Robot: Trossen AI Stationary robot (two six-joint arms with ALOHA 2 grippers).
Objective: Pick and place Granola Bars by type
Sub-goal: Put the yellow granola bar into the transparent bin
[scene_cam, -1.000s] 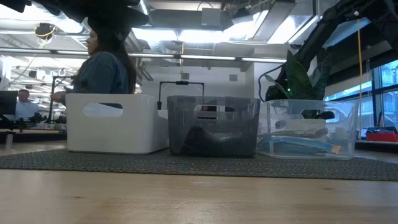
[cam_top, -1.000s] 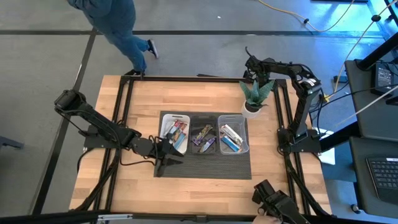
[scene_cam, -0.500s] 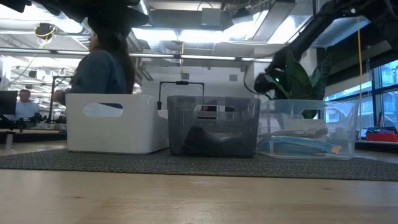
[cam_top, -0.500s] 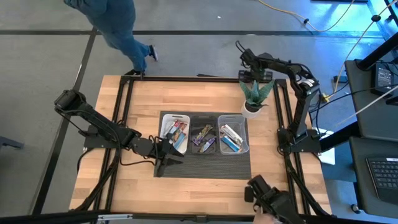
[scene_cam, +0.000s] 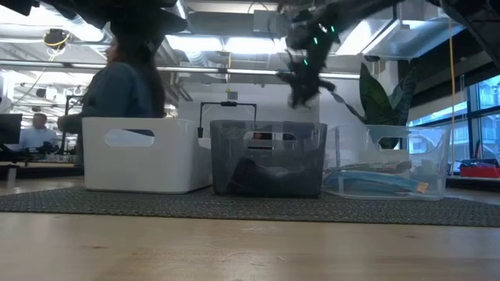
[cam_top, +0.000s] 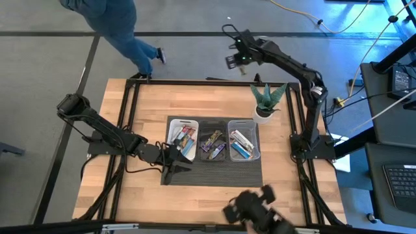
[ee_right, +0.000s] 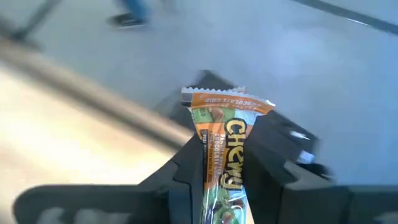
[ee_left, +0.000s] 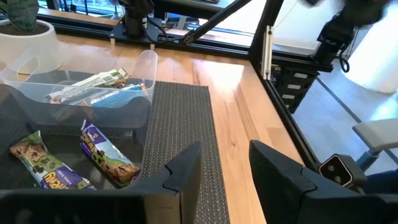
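**Right gripper holds a bar high past the far edge; left gripper waits by the trays**

The right gripper is raised beyond the far edge of the surface, farther from the trays than the potted plant that stands just behind the clear tray. Its jaws are pinched on a green-and-orange bar, which stands upright between them in the right wrist view, the wrapper's top end sticking out above the fingertips. In the low view the same gripper hangs well above the black tray.

The left gripper hovers at the near side of the white tray, well above the dark mat under the three trays. Its jaws stand partly spread and hold nothing; the left wrist view shows the gap between its fingers bare over the mat.

The other bars lie sorted in the trays: several in the white tray, dark multicolour bars in the black one beside it, and silver and blue bars in the clear one on the plant's side.

A person in blue walks on the floor beyond the far edge of the surface, on the white tray's side.
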